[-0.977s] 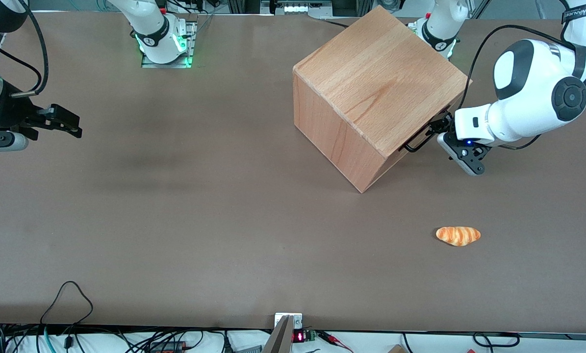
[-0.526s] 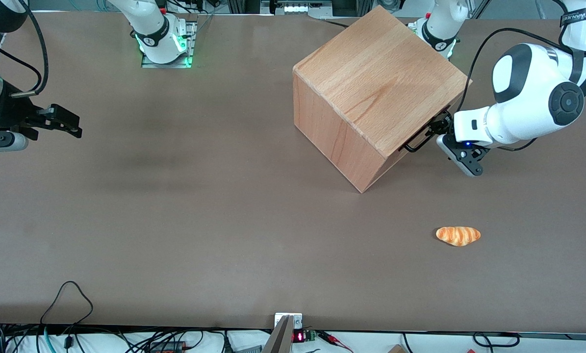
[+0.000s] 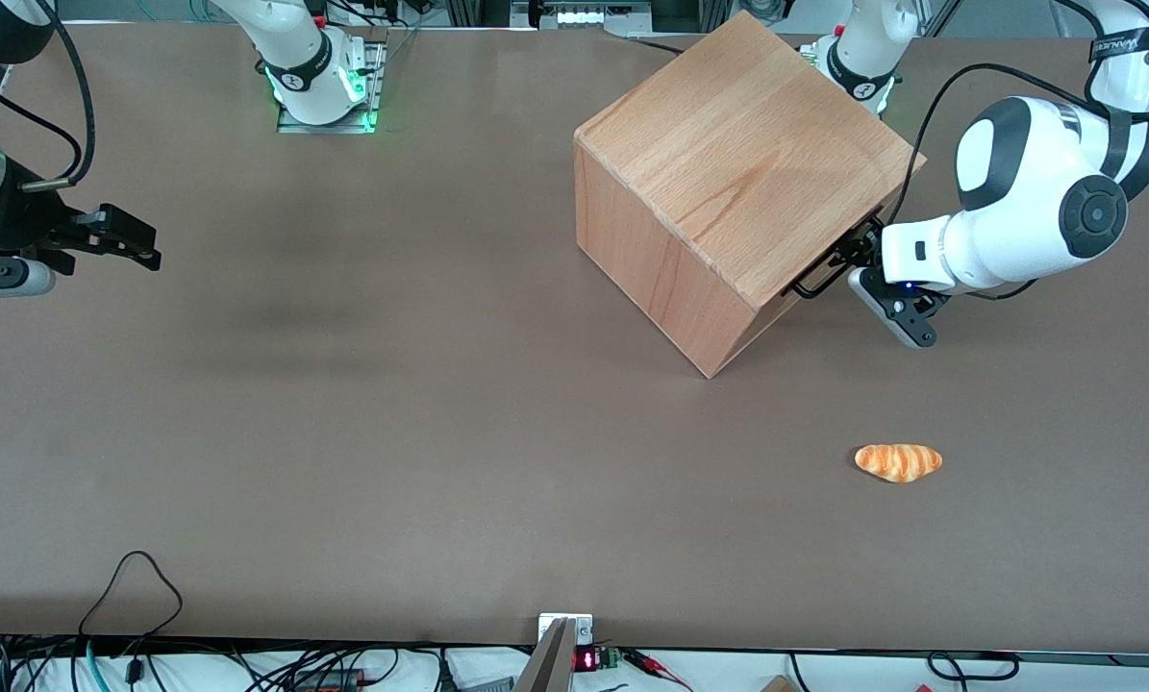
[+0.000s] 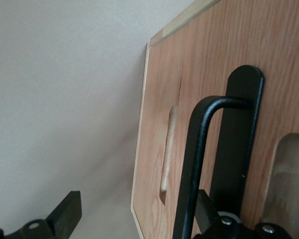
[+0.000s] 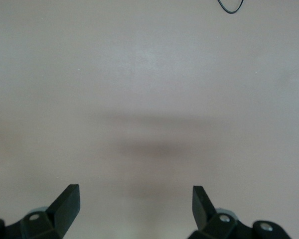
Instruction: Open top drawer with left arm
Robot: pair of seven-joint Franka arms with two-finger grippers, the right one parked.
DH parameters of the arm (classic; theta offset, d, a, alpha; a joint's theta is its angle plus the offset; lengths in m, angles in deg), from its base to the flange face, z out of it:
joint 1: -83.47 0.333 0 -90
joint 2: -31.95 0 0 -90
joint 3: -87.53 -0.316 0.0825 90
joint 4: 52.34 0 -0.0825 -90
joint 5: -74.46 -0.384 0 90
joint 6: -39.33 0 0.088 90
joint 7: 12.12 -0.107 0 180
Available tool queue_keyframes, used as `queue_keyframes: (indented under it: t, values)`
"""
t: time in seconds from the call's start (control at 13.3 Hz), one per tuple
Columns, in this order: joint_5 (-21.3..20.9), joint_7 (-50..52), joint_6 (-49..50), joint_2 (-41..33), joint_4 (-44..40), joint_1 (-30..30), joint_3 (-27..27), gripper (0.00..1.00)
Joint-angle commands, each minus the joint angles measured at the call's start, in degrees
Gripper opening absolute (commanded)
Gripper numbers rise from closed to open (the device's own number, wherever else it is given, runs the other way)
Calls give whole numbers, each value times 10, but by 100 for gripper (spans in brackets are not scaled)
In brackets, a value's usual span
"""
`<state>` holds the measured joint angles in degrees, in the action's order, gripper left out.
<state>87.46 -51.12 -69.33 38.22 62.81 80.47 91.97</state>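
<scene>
The wooden cabinet (image 3: pixel 742 163) stands turned at an angle on the brown table. The top drawer (image 4: pixel 274 74) looks flush with the cabinet's front, and its black bar handle (image 3: pixel 817 279) sticks out from that front. The left arm (image 3: pixel 1036 202) reaches in from the working arm's end of the table. Its gripper (image 3: pixel 858 252) is right at the handle. In the left wrist view the gripper (image 4: pixel 137 204) is open. The handle bar (image 4: pixel 193 164) runs between the fingers, close beside one finger (image 4: pixel 205 206), while the second finger (image 4: pixel 67 214) stands well off the wood.
An orange striped bread roll (image 3: pixel 898 461) lies on the table nearer the front camera than the gripper. The arm bases (image 3: pixel 319 77) sit along the table's back edge. Cables (image 3: pixel 137 586) lie at the front edge.
The left arm has shifted slightly toward the cabinet, bringing the gripper closer in on the handle. The cabinet and drawer have not visibly moved.
</scene>
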Motion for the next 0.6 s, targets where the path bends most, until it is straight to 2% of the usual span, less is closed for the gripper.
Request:
queue_keyframes:
  t: [0.0,0.53]
  values:
    - [15,-18,-9,1,4,0,0,100]
    - [13,-11,-25,2,3,5,-6,100]
